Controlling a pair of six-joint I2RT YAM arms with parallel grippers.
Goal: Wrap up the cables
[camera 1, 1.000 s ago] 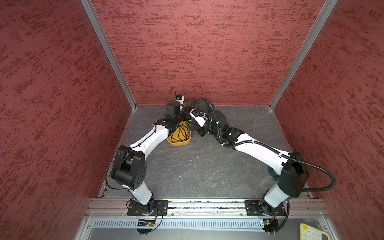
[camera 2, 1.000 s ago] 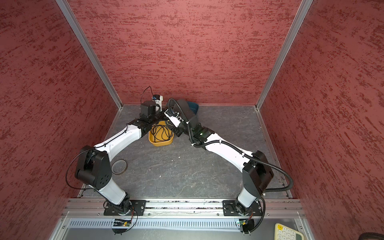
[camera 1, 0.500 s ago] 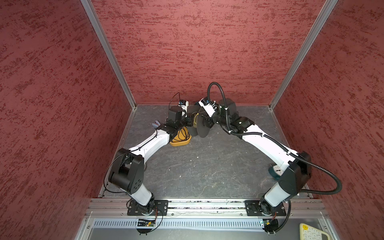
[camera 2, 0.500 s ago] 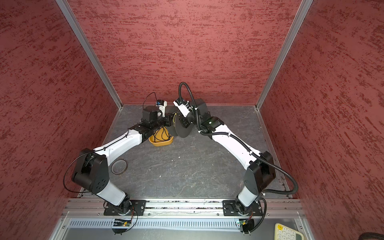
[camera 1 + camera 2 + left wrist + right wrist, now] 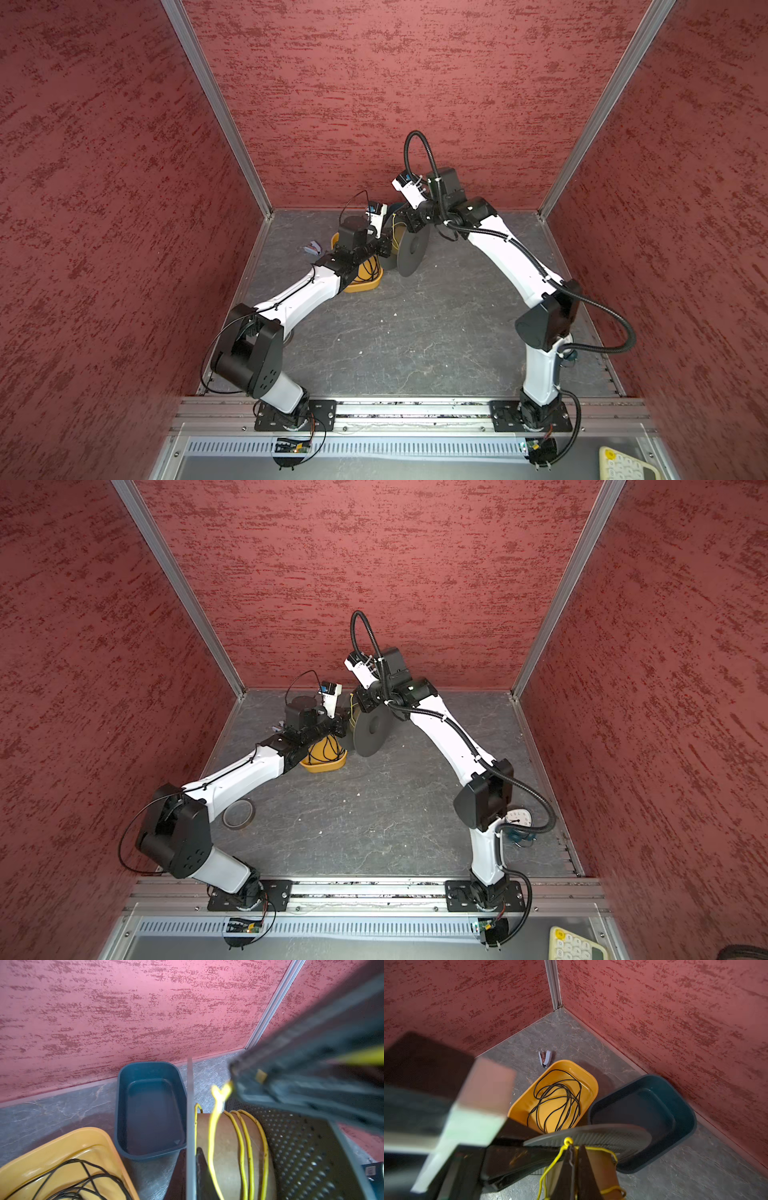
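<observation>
Near the upper middle of the frame, a yellow cable (image 5: 214, 1126) is wound onto a spool (image 5: 411, 249).
The spool is held on edge, one flange (image 5: 190, 1105) pinched in the closed left tool (image 5: 190, 1153), seemingly so the core (image 5: 226, 1157) is left free; several turns are laid there. The cable's loose run is nipped in the closed right tool (image 5: 574, 1147) just above the core, probably so it can be led round taut. A black cable (image 5: 556, 1101) is seen in the yellow tray (image 5: 593, 1082).

Black spool (image 5: 371, 729) on edge beside yellow bin (image 5: 322, 766).
</observation>
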